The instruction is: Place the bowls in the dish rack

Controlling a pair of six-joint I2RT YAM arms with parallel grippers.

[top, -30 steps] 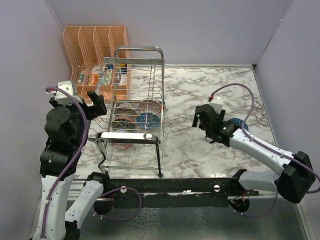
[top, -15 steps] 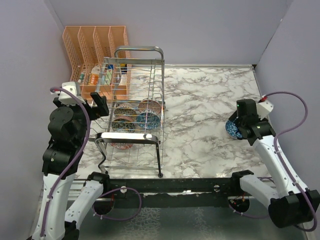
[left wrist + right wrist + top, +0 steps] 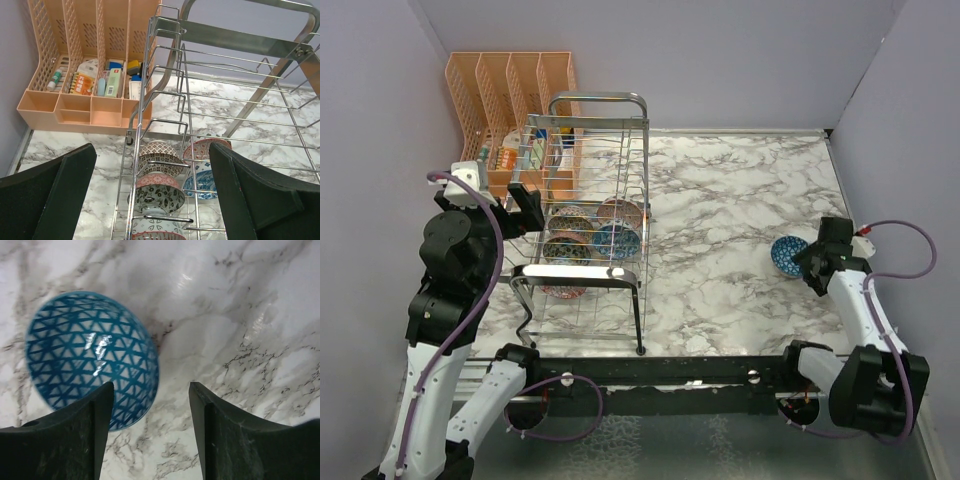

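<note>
The chrome dish rack (image 3: 592, 170) stands at the left of the marble table. Several bowls lean in its lower tier (image 3: 590, 238). In the left wrist view I see a grey-beige bowl (image 3: 159, 155), a black-and-white bowl (image 3: 159, 196), a pink-red bowl (image 3: 206, 149) and a blue bowl (image 3: 200, 182) behind the rack's wires (image 3: 165, 75). My left gripper (image 3: 525, 208) (image 3: 150, 157) hangs open beside the rack's left side, holding nothing. One blue lattice bowl (image 3: 784, 254) (image 3: 90, 357) lies on the table at the right. My right gripper (image 3: 814, 262) (image 3: 151, 390) is open, its jaws straddling that bowl's near rim.
An orange slotted organizer (image 3: 510, 95) (image 3: 85, 75) with small stationery stands behind the rack against the back wall. The right wall is close to my right arm. A black rail (image 3: 670, 372) runs along the near edge.
My right arm has swung from mid-table out to the right and down over the blue lattice bowl, its jaws narrowing. My left gripper has shifted slightly toward the rack.
</note>
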